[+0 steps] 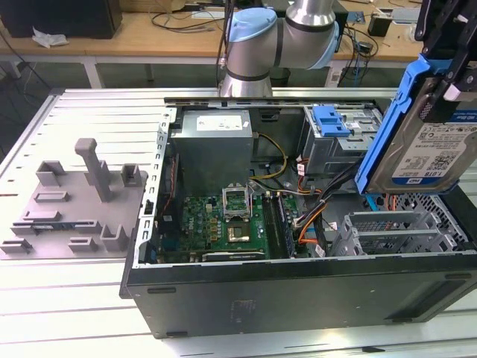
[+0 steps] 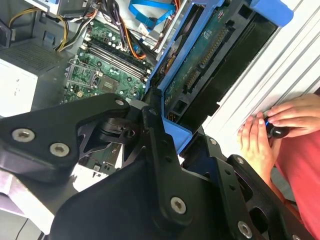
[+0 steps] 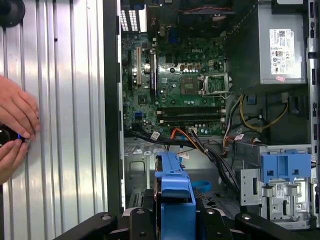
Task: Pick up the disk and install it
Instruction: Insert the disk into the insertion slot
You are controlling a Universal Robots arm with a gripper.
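The disk (image 1: pixel 428 153) is a silver hard drive with a white-and-blue label in a blue carrier frame. It hangs tilted on edge above the right end of the open computer case (image 1: pixel 298 287), at the exterior view's right. My gripper (image 1: pixel 446 78) is shut on its upper end. The second wrist view shows the disk's green circuit-board side (image 2: pixel 202 60) running away from the black fingers (image 2: pixel 150 125). In the first wrist view the blue carrier (image 3: pixel 175 197) sits between the fingers, over the case's lower bay.
A metal drive cage topped by a blue bracket (image 1: pixel 332 119) stands inside the case, beside bundled cables (image 1: pixel 313 212), the motherboard (image 1: pixel 223 216) and the power supply (image 1: pixel 212 142). A grey fixture (image 1: pixel 74 201) lies on the table. A person's hands (image 3: pixel 15 125) rest beside the case.
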